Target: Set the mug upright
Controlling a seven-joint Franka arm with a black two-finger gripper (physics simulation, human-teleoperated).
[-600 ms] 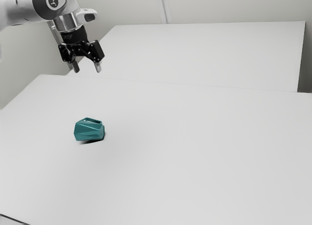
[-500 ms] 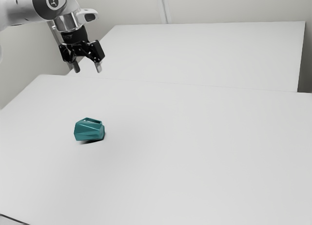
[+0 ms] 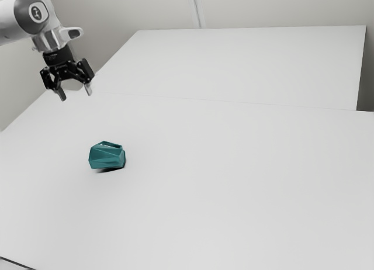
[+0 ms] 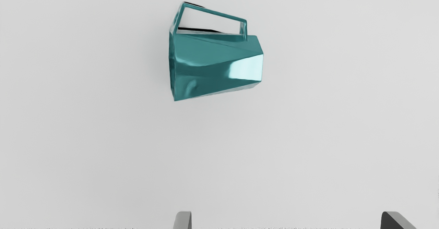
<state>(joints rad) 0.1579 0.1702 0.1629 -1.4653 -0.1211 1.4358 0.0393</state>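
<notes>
White desk (image 3: 234, 194), pale wall (image 3: 280, 7) at back. Mug (image 3: 107, 158) on its side on desk, twd ext. view's left, handle (image 4: 215, 12) out to one side in wrist view. Gripper (image 3: 76, 96) above desk, well apart f/ mug, jaws wide open.

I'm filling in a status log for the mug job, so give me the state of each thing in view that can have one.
Teal mug: lying on its side on the table, not upright, not gripped.
Hand: open, nothing between its fingers, raised off the table and apart from the mug.
</notes>
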